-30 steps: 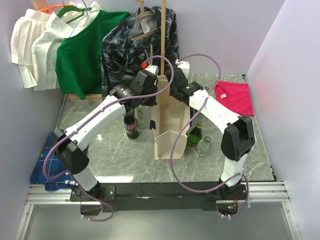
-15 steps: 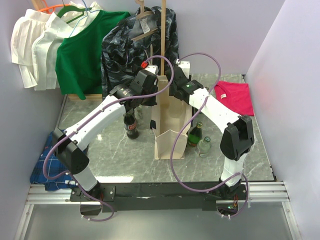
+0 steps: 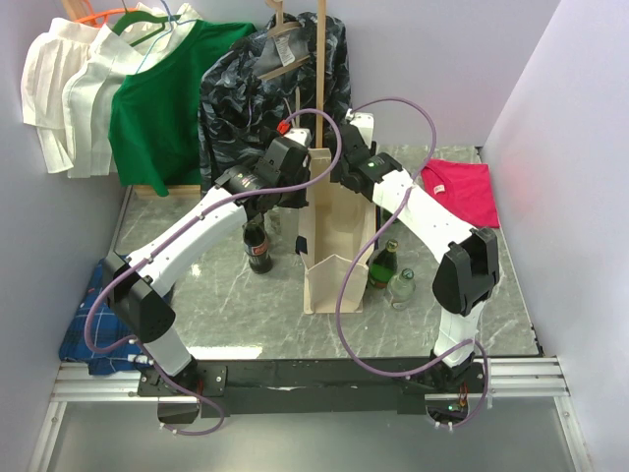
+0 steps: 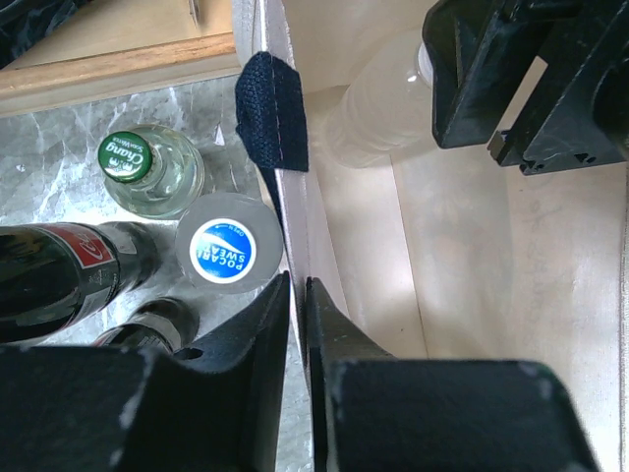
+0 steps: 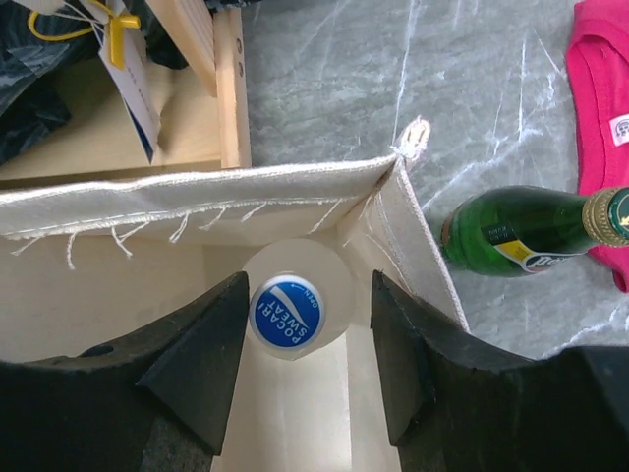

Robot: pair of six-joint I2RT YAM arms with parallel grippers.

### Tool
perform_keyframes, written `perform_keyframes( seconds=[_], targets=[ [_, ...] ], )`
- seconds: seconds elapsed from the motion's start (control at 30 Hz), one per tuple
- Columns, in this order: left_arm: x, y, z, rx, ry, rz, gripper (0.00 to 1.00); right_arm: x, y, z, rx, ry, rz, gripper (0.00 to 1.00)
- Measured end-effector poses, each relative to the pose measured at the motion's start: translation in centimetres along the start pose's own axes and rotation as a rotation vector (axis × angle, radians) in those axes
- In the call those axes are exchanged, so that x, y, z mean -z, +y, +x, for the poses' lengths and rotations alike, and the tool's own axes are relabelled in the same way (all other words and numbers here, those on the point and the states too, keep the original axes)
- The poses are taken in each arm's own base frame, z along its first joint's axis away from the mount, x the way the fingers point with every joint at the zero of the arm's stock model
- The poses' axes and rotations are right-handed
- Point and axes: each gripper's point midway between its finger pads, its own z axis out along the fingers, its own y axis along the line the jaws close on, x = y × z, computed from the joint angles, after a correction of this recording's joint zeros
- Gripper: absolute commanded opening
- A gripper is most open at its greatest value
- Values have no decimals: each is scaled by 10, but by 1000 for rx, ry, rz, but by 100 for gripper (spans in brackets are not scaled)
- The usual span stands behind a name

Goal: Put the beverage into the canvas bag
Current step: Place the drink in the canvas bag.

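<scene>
Left gripper [image 4: 298,295] was pinched shut on the bag [image 4: 462,256] wall at about 10 o'clock, holding the mouth open. Bottle [image 5: 287,310] sat inside, at the 12 o'clock end. Right gripper [image 5: 310,295] was spread, clear of the cap. Best move: retract right straight up, release left last.

The canvas bag [image 5: 197,211] is coarse cream woven cloth, fraying at the rim, with a navy webbing handle [image 4: 273,110]. The Pocari Sweat bottle [image 5: 286,311] is cloudy plastic with a glossy blue cap. The green bottle [image 5: 511,236] is shiny glass. The table [image 5: 472,79] looks like polished grey marble. The fingers [image 5: 197,364] of the right gripper [image 5: 310,285] are matt black plastic.
</scene>
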Motion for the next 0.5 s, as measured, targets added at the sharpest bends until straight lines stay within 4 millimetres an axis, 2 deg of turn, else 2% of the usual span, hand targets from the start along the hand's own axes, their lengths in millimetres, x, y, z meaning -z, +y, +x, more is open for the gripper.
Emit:
perform_keyframes(
  seconds=[0.5],
  targets=[
    [0,1,-1,-5,-5,-3,25,5,5,-4,-2,11,-32,61]
  ],
)
